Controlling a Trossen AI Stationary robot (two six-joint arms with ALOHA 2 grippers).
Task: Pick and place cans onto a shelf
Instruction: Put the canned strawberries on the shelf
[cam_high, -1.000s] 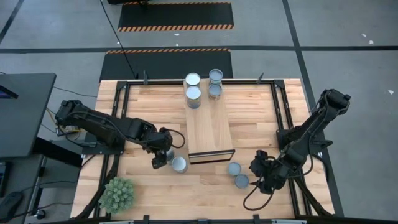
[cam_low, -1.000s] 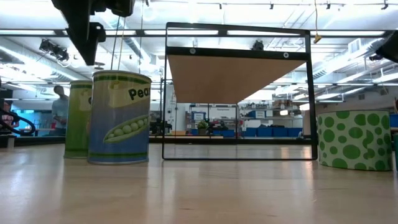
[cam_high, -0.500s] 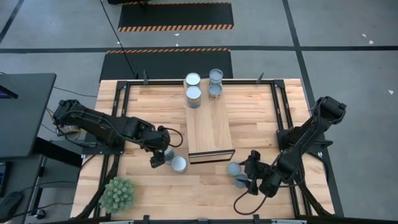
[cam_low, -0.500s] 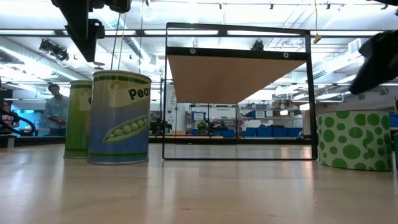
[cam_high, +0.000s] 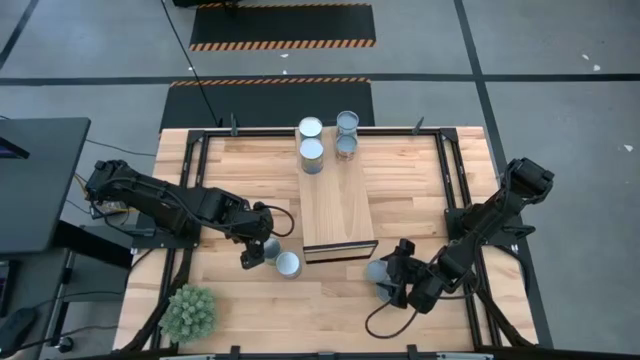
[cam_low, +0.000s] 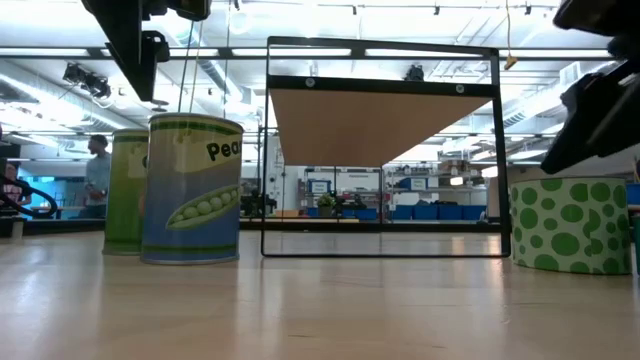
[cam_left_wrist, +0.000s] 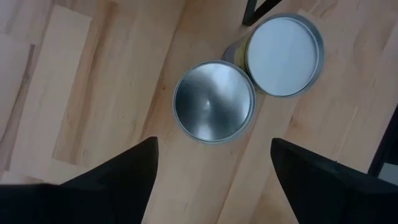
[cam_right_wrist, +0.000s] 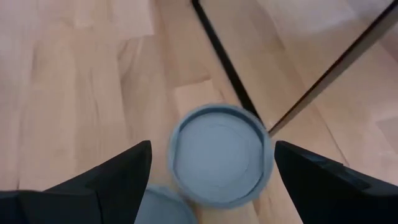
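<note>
Four cans stand on the far end of the light-wood shelf (cam_high: 338, 205), among them one at the far left (cam_high: 310, 127) and one at the far right (cam_high: 347, 120). Two cans stand upright on the table left of the shelf's near end (cam_high: 268, 248) (cam_high: 288, 264). My left gripper (cam_high: 257, 250) hovers open above the farther one, fingers on either side, not touching. Two more cans stand right of the shelf's near end (cam_high: 377, 270) (cam_high: 388, 291). My right gripper (cam_high: 394, 278) is open above one of them (cam_right_wrist: 219, 154), not touching.
The shelf's dark-framed open end (cam_low: 380, 150) faces the near edge, close to both can pairs. A green spiky plant (cam_high: 189, 311) stands at the near left corner. In the low view the left cans show pea labels (cam_low: 192, 188) and a right can green dots (cam_low: 570, 225).
My right gripper has moved toward the table's left, from beside the two cans at the shelf's near right to over them, staying open. The cans have not moved.
</note>
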